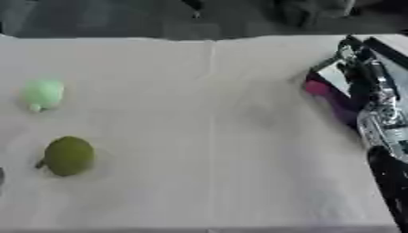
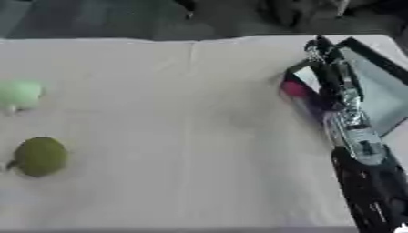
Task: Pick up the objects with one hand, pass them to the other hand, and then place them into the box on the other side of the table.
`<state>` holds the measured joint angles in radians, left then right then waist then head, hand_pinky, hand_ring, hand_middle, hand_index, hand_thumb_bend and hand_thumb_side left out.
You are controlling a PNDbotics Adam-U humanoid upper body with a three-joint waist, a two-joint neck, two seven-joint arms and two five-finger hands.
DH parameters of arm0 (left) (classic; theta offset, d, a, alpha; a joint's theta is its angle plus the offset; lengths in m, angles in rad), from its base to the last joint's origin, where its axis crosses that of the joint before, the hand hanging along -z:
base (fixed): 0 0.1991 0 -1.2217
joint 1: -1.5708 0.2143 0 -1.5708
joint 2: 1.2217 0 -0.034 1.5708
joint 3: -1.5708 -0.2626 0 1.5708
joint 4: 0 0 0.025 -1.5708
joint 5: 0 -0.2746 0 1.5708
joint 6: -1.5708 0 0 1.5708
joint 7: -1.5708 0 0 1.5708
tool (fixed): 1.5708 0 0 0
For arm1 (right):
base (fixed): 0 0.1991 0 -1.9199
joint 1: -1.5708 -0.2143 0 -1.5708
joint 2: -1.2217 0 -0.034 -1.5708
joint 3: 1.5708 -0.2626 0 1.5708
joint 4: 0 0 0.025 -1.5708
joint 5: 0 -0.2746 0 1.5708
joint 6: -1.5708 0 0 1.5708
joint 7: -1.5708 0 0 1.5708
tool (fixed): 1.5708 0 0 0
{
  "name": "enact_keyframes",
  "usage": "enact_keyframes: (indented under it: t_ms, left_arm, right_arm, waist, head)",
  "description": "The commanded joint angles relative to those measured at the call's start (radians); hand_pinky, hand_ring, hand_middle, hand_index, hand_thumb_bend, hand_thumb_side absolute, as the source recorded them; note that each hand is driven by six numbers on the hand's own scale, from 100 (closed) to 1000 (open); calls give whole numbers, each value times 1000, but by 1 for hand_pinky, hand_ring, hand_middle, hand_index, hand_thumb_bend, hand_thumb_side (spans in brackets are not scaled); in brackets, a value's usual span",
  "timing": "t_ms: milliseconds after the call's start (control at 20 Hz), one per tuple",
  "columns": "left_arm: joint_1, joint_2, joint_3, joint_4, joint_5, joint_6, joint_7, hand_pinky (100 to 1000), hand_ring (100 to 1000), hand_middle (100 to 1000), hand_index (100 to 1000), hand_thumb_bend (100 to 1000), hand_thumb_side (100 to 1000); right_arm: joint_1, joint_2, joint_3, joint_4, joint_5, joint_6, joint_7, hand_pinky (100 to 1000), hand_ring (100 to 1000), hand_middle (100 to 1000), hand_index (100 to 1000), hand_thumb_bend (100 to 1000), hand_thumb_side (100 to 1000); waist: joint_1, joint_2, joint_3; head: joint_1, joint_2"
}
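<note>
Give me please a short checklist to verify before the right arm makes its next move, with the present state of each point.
1. Right hand holds the pink object: cannot tell, fingers unclear.
2. Pink object is over the box: not ok, it shows at the box's left edge.
3. Olive-green fruit waits on the table: ok.
4. Pale green object waits on the table: ok.
5. Left hand visible: not ok.

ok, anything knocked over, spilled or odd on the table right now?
Nothing stands out. The pale green object and olive-green fruit sit apart on the cloth at left; the right robot hand is at the box, with something pink by it.
</note>
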<state>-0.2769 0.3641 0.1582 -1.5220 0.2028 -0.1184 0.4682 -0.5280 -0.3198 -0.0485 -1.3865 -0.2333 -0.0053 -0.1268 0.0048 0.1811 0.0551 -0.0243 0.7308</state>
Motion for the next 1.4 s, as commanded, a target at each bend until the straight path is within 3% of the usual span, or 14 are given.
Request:
enact_keyframes:
  t_ms: [50, 550, 800, 1050, 1400]
  left_arm:
    - [-16, 47, 12, -21, -3, 2, 1, 979, 631, 675, 801, 385, 676]
    - [-20, 110, -3, -12, -14, 37, -26, 975, 634, 680, 808, 379, 672]
    - [-39, 215, -30, 7, -60, 123, -96, 967, 644, 688, 814, 376, 659]
    - [-64, 343, -53, 60, -130, 211, -195, 953, 661, 693, 819, 389, 621]
    - [-102, 490, -97, 196, -194, 278, -365, 948, 715, 732, 841, 419, 599]
  right_arm:
    - [-18, -20, -9, -17, 5, -1, -4, 1000, 970, 933, 950, 100, 549]
    - [-24, -26, -5, -24, 7, 0, -3, 1000, 967, 931, 949, 100, 548]
    - [-23, -31, -2, -23, 11, 1, -1, 1000, 967, 931, 948, 100, 550]
    - [-24, -41, 1, -19, 16, 3, 2, 1000, 967, 930, 948, 100, 550]
    - [-35, -53, 9, -15, 22, 4, 9, 1000, 967, 930, 948, 100, 551]
  waist:
    - [2, -16, 1]
    - [5, -20, 0]
    - [11, -22, 0]
    - [16, -22, 0]
    - [18, -15, -3]
  head:
    - [20, 8]
    - [48, 33]
    - [99, 39]
    - [123, 39]
    - [137, 29]
